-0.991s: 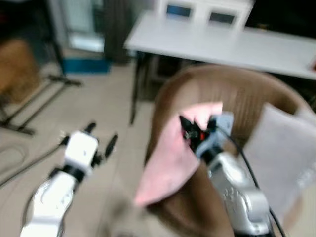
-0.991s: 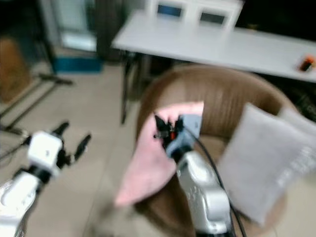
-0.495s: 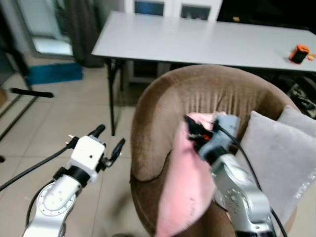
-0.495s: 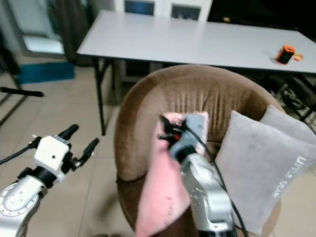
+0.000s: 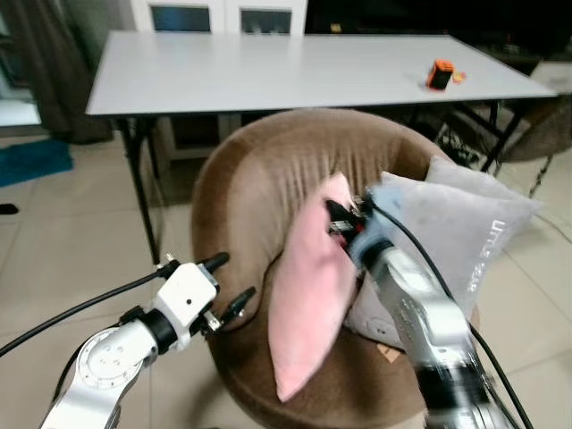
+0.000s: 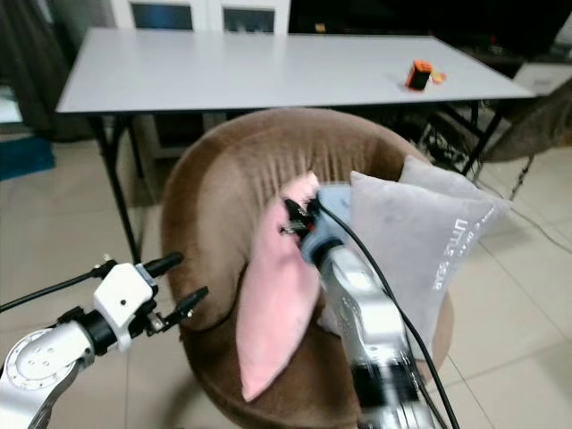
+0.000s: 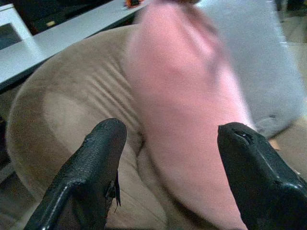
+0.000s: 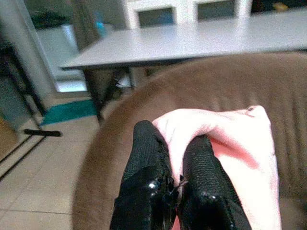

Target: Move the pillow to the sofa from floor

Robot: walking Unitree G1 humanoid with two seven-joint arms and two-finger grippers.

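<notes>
The soft pink pillow (image 5: pixel 313 286) hangs over the round brown sofa (image 5: pixel 259 179), its top corner pinched tight by the right tool (image 8: pixel 170 182). A gray pillow (image 5: pixel 447 241) leans beside. The left tool (image 7: pixel 165 143) is spread apart.

Grey cushion (image 6: pixel 420 241): pale lettering down one edge, starts "LITTLE", rest unreadable
</notes>
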